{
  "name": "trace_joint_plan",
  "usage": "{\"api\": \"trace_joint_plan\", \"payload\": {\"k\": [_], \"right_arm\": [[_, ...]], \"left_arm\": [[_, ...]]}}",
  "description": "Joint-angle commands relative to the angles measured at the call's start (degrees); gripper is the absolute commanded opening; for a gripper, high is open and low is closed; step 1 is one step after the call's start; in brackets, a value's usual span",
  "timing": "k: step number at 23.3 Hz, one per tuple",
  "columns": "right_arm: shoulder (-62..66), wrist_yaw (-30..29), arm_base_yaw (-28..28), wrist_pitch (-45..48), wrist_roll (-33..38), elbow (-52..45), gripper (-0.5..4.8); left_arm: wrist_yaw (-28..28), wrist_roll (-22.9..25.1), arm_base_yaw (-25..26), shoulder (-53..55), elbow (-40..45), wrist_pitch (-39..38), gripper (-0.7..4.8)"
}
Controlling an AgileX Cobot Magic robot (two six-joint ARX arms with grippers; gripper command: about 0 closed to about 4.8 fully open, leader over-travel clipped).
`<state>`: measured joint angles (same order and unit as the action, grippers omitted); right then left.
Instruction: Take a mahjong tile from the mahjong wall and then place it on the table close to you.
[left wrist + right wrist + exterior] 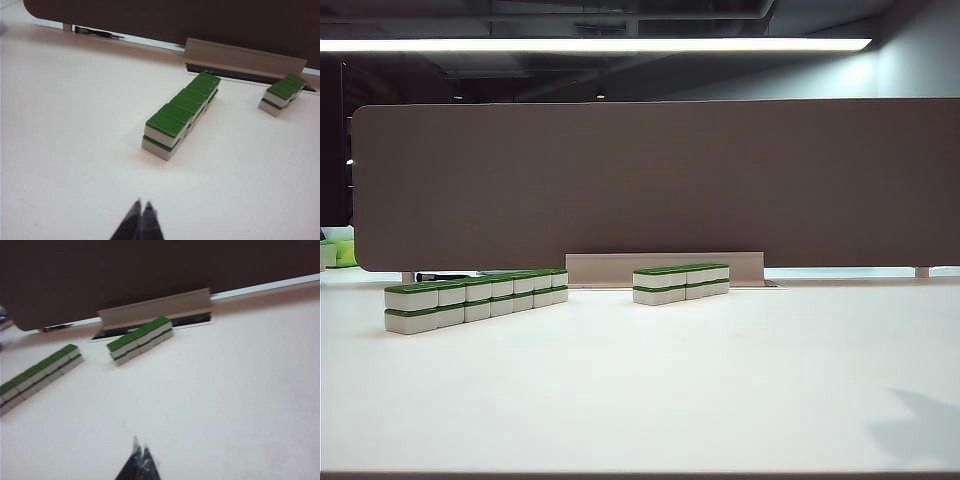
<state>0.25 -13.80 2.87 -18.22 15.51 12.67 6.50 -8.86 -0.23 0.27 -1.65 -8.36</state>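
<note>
both grippers (140,207) (139,450) closed, well apart from mahjong wall (181,114).

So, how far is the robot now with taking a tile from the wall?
Nothing looks done yet. The mahjong wall stands whole, two high, beside the shorter row, and no loose tile lies on the near table. In hand: nothing; the left gripper and right gripper are both shut and empty, well short of the tiles. Still left: reaching the wall, picking one tile and placing it near.
</note>
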Motion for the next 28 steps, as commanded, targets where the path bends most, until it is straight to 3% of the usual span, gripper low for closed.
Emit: {"api": "trace_joint_plan", "payload": {"k": [1, 7, 10, 21, 28], "right_arm": [[-0.1, -3.5, 0.1, 0.3, 2.8, 1.2, -0.01], [-0.1, -13.6, 0.1, -4.0, 7.0, 4.2, -0.02], [0.2, -18.8, 0.1, -7.5, 7.0, 6.8, -0.02], [14.4, -20.1, 0.1, -6.5, 6.5, 13.2, -0.01], [28.7, -20.9, 1.6, -3.3, 1.5, 20.9, -0.01]], "left_arm": [[0.5, -0.2, -0.1, 0.0, -0.4, 0.7, -0.05], [4.7, -0.3, -0.1, 0.0, -0.5, 0.6, -0.05], [5.3, -0.8, -0.1, 0.0, -2.3, -3.2, -0.05], [6.9, -2.3, -0.1, 4.0, -10.9, -5.9, -0.05], [9.3, -2.1, -0.1, 20.7, -19.7, -5.8, -0.05]]}}
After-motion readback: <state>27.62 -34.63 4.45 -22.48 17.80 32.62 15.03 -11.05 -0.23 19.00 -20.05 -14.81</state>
